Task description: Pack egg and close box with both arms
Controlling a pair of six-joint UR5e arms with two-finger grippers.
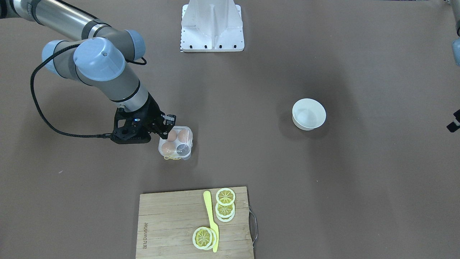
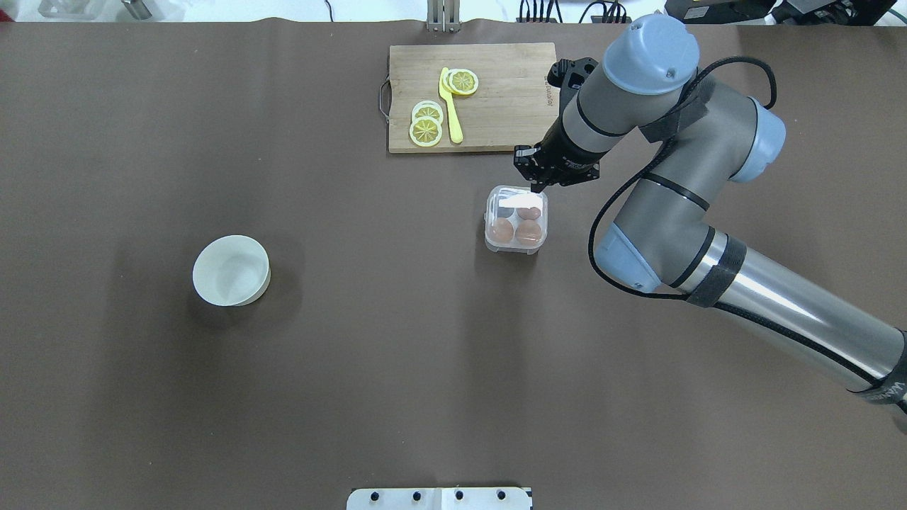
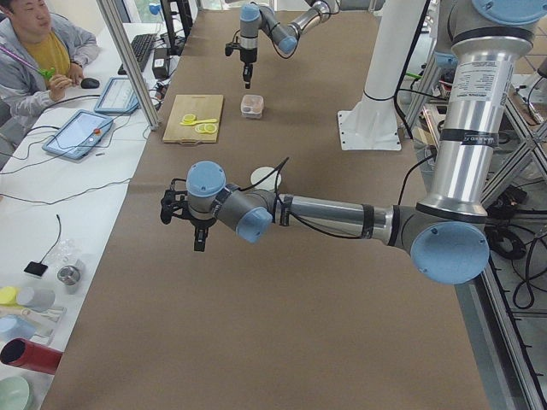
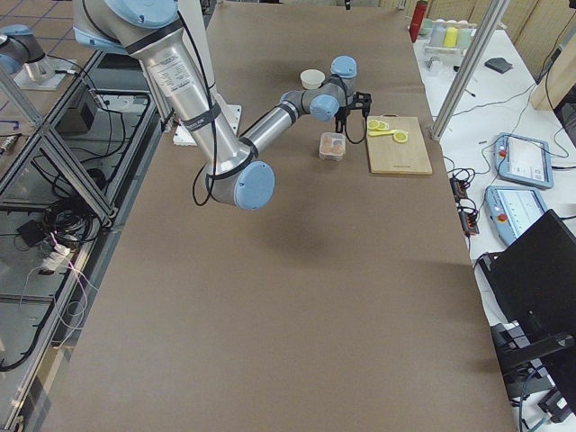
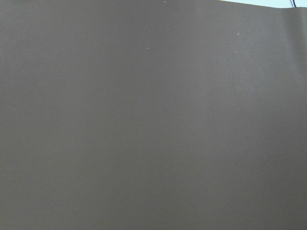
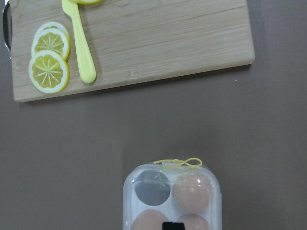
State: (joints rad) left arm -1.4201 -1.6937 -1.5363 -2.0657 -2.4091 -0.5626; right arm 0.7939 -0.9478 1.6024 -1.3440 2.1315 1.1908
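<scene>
Right tool (image 2: pixel 536 188) over the box (image 2: pixel 516 219) — three eggs (image 1: pixel 172 135) inside.

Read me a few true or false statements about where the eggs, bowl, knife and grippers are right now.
1. The box holds three eggs, with one cell empty. True.
2. The bowl stands on the cutting board. False: it stands on the table, away from the board.
3. The knife lies on the cutting board between lemon slices. True.
4. The left gripper is beside the box. False: the right gripper is there; the left hangs over bare table, far off.
</scene>
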